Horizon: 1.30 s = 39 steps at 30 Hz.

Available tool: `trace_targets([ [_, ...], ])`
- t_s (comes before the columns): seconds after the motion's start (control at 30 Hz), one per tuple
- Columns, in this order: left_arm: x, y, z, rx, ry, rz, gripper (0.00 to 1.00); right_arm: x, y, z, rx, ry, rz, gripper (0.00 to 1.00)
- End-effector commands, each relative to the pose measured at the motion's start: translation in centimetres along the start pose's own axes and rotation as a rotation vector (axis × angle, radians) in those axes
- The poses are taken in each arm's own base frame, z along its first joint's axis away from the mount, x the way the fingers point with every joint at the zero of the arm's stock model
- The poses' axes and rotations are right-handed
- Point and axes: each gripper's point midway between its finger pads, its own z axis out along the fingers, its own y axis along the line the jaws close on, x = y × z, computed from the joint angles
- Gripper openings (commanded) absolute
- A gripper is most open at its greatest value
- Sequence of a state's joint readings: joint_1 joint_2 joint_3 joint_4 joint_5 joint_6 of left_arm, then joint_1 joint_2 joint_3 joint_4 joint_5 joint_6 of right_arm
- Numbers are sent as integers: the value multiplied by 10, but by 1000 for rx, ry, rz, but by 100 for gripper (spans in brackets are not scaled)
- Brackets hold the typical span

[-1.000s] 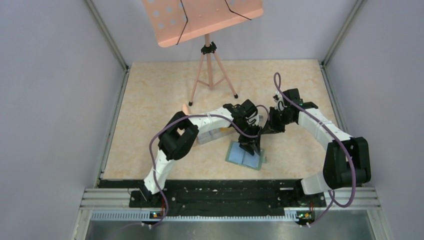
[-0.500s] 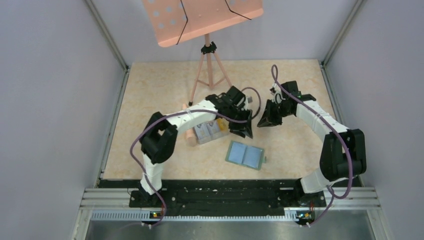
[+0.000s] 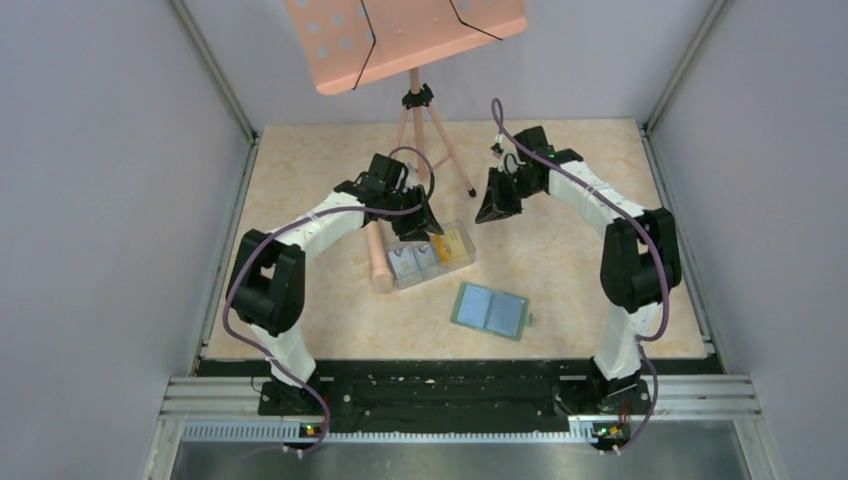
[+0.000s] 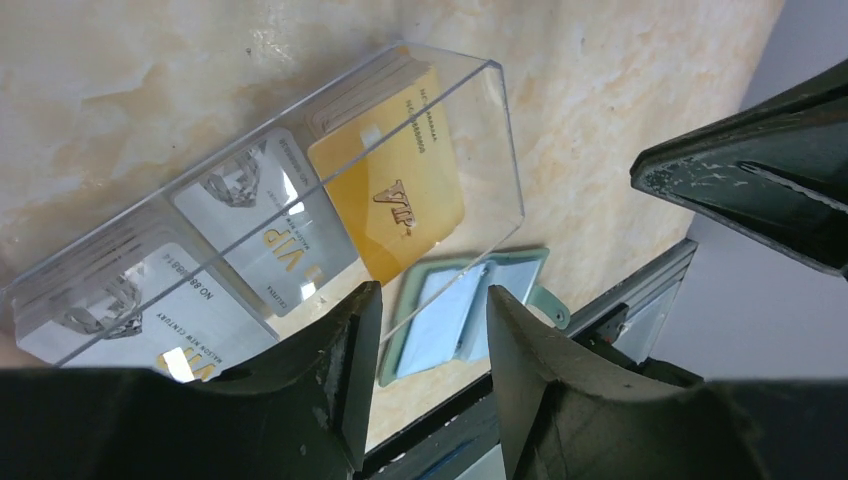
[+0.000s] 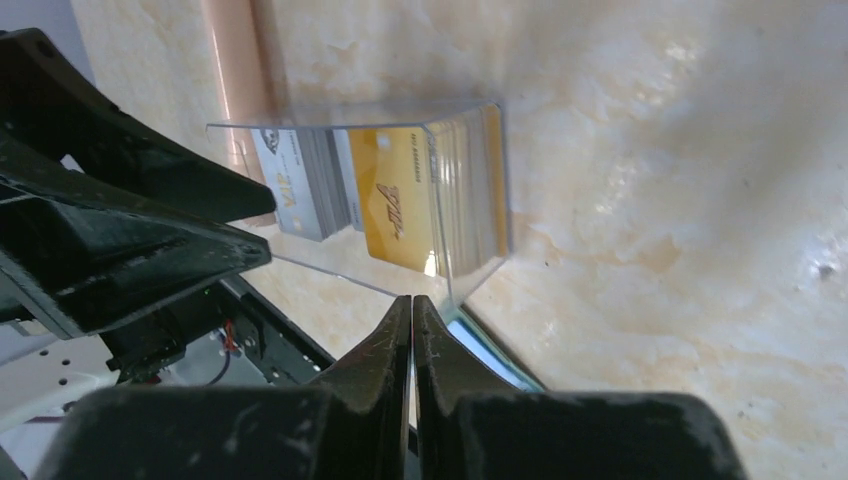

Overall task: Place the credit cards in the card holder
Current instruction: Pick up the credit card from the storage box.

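The sage-green card holder (image 3: pixel 490 310) lies open on the table, its pale blue sleeves facing up, and nothing touches it. The credit cards stand in a clear plastic box (image 3: pixel 432 252): an orange-yellow stack (image 4: pixel 400 205) and white-grey stacks (image 4: pixel 270 235). My left gripper (image 3: pixel 425 225) hovers open and empty over the box's far edge; in the left wrist view (image 4: pixel 430 340) the card holder (image 4: pixel 465 310) shows between its fingers. My right gripper (image 3: pixel 495 205) is shut, above the table right of the box. In the right wrist view (image 5: pixel 412 305) the orange-yellow cards (image 5: pixel 395 210) lie ahead.
A pink wooden cylinder (image 3: pixel 378 262) lies against the box's left side. A pink music stand (image 3: pixel 400 30) on a tripod (image 3: pixel 420 130) stands at the back centre. Grey walls enclose the table. The arms' base rail (image 3: pixel 440 385) runs along the near edge.
Both grippers have left the card holder. The left one swung back and left to the clear box. The right one pulled back towards the far side.
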<state>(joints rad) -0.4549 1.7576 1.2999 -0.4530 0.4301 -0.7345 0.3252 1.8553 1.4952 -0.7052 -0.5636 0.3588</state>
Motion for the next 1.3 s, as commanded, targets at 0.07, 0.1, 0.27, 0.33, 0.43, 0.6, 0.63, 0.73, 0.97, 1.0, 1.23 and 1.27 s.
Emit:
trace_targets([
  [0.07,-5,4,14,-33,18,-9,48,-12,28,23,-27,43,-112,0],
  [0.1,-5,7,19,-45,28,-17,48,-11,27,27,-11,52,-127,0],
  [0.27,-2,15,29,-69,47,-35,47,-3,20,46,62,91,-192,0],
  [0.33,-2,17,32,-78,51,-38,47,1,14,52,93,108,-209,0],
  [0.43,1,20,36,-94,65,-45,45,5,10,59,111,125,-225,0],
  [0.6,5,25,40,-110,75,-43,44,10,5,65,143,137,-246,0],
  [0.63,5,25,41,-111,77,-43,44,12,4,67,152,141,-250,0],
  [0.73,8,26,44,-118,85,-40,43,18,0,72,183,154,-264,0],
  [0.97,13,30,48,-133,96,-34,41,29,-7,83,202,169,-272,0],
  [1.0,14,30,49,-133,98,-30,40,30,-8,84,203,169,-271,0],
  [1.23,14,30,51,-127,104,-23,27,39,-17,90,220,197,-264,0],
  [1.27,14,29,51,-125,105,-19,22,40,-18,91,222,198,-265,0],
])
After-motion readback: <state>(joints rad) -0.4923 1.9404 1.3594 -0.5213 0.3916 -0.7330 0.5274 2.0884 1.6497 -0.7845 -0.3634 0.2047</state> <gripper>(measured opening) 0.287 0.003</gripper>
